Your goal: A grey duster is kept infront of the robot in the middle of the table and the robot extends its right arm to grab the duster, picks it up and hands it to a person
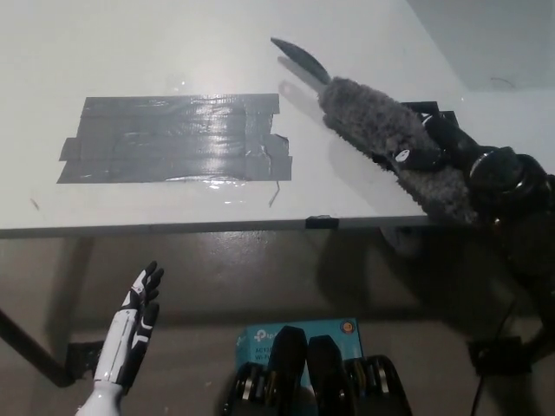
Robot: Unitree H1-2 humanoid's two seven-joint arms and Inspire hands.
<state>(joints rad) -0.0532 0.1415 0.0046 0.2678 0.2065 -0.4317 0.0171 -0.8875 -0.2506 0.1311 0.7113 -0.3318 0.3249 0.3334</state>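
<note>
Right hand has its fingers wrapped round the duster, held over the table near its front edge. Best to lift level with a firm grip. Left hand rests low, fingers slightly spread.

A teal box on the floor below the table edge carries a white logo mark and white lettering at its left; the lettering is too small and too blurred to be read. A round orange mark is seen at its right. No other text is legible.
</note>
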